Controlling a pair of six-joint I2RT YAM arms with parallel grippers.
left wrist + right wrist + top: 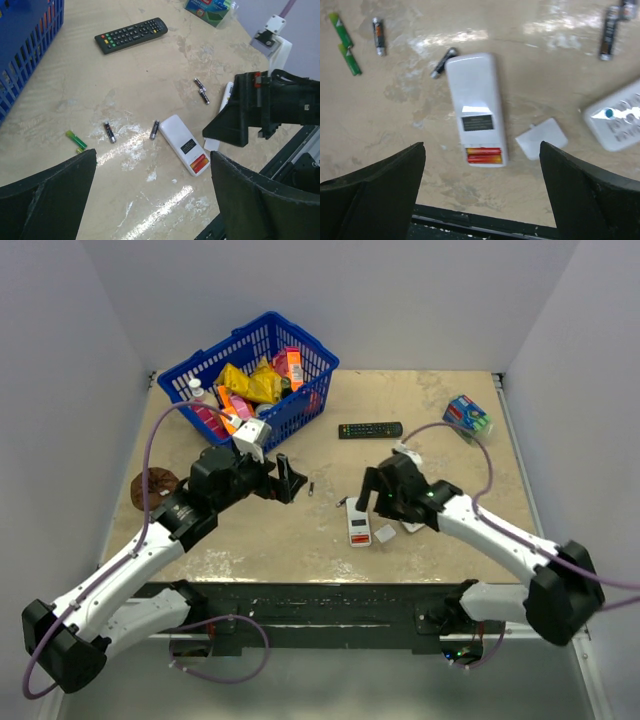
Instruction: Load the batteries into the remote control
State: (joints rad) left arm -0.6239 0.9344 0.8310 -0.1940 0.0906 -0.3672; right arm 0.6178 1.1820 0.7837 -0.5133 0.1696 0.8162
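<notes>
Small white rectangular remote control (pixel 476 107) lies back-up near the front edge, bay open, red-orange batteries (pixel 483 156) inside. Light, stiff, slick plastic; I'd pinch its long sides. My right gripper (pixel 481 150) hangs spread above it, left gripper (pixel 152 155) spread too, both empty. Glossy beige stone-look tabletop (pixel 385 115), plain white walls (pixel 350 300).

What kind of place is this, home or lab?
Likely a lab test cell, not a home: plain white walls box in the table, the left arm and right arm are bolted at its near edge, and props lie about: a blue basket, loose batteries.
</notes>
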